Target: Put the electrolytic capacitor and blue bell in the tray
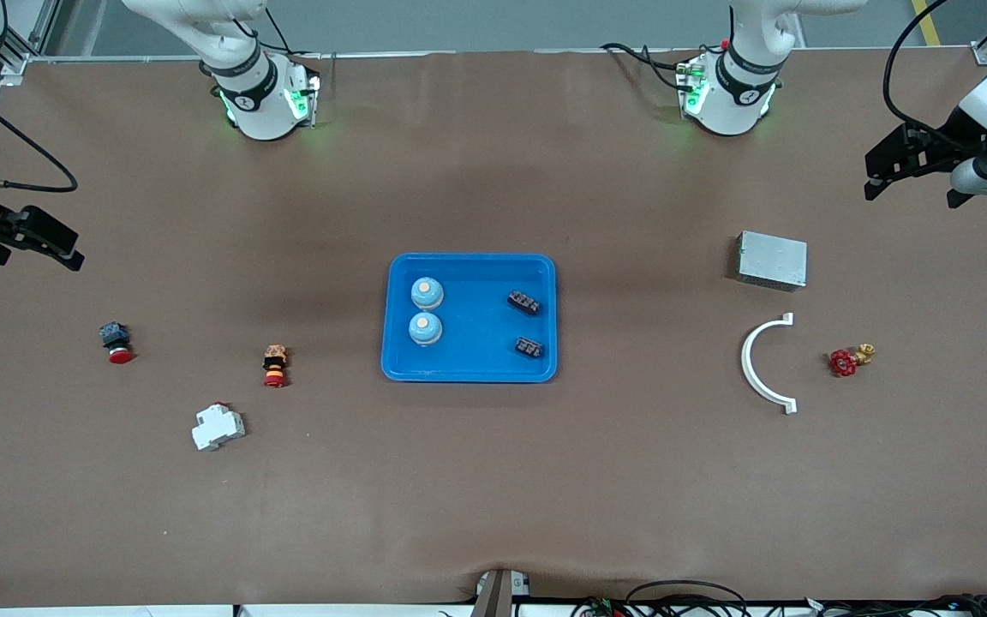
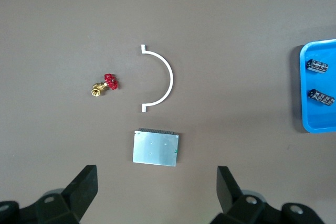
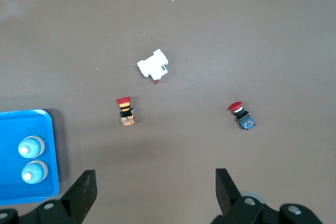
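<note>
Blue tray (image 1: pixel 469 264) holds two bells (image 1: pixel 427 293) and two capacitors (image 1: pixel 523 302); left gripper (image 2: pixel 155 190) and right gripper (image 3: pixel 155 192) wait, fingers apart, empty.

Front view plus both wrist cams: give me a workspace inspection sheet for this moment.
Surface: brown table, flat.
Job's things: blue tray holds two blue bells and two dark capacitors.
Clutter: grey box, white arc, red valve; two red buttons, white breaker.
Grippers: left gripper open, empty, over the grey box; right gripper open, empty, over bare table.
Cables: black leads at table edge.
Surroundings: two more white robot arms at the far table edge, grey floor beyond.
</note>
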`<state>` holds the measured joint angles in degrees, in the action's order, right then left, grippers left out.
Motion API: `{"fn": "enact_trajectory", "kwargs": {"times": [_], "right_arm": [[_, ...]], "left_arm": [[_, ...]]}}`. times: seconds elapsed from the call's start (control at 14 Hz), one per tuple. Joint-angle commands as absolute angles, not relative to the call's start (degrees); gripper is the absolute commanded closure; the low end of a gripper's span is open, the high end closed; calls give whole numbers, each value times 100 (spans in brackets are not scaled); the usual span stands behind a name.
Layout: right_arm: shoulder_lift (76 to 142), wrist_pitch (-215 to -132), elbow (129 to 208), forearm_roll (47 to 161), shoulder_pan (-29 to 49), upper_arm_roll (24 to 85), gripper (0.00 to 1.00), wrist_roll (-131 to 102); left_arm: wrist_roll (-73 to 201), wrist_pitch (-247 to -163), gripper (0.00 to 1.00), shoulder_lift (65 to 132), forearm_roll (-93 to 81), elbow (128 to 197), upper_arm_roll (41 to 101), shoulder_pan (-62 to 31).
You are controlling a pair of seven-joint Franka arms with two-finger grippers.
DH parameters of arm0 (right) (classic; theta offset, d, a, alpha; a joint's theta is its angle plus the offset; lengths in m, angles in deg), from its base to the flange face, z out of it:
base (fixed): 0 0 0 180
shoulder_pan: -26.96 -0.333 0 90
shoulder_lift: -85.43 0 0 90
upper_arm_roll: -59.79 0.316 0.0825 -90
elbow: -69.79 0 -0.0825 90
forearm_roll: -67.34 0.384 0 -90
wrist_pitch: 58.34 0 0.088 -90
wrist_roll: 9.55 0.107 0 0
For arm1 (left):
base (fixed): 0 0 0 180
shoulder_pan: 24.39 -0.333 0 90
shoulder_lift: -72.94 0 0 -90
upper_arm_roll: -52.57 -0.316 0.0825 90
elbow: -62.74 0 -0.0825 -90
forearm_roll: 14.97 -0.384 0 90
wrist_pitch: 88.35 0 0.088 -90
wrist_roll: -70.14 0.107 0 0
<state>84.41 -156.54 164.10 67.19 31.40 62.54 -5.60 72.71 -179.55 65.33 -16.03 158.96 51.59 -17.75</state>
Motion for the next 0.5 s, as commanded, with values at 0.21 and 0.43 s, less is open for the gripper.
{"fn": "enact_trajectory", "kwargs": {"times": [0.21, 0.43], "right_arm": [[8455, -15493, 16339, 6761, 3162, 6366, 0, -489], [8455, -15502, 16339, 6673, 2839, 6174, 0, -489]], "left_arm": [[7242, -17862, 0, 6468, -1558, 15872, 5213, -1823], [7251, -17862, 0, 6477, -1567, 15828, 5213, -1823]]}}
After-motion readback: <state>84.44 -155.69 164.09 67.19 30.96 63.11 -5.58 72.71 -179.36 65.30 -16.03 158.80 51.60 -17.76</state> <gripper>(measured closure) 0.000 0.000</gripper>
